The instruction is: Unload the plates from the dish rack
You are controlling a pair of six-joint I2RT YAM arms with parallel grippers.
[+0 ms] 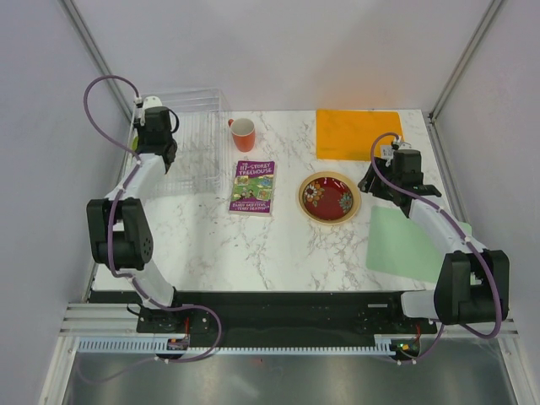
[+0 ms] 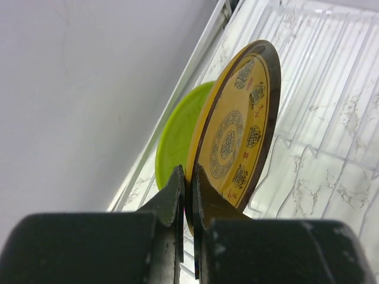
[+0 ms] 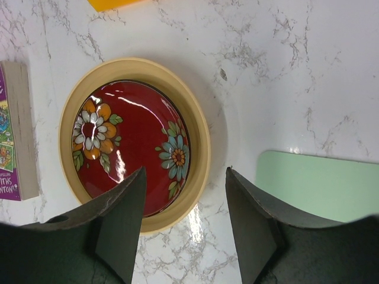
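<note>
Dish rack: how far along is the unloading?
Done: the dark red plate lies in the pale-yellow plate on the table. In hand: the left claw is shut on the rim of the brown-and-yellow plate, upright in the dish rack. Left: that plate and the lime-green plate behind it. The right claw is open over the stack.

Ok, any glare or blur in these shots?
Right wrist view: white glare streaks on the red floral plate. Left wrist view: the near jaws are soft and dark, the brown-and-yellow plate sharper. Top view: the clear dish rack nearly washes out.

White marble-patterned table (image 1: pixel 253 245) enclosed by plain pale walls (image 1: pixel 295 51).
</note>
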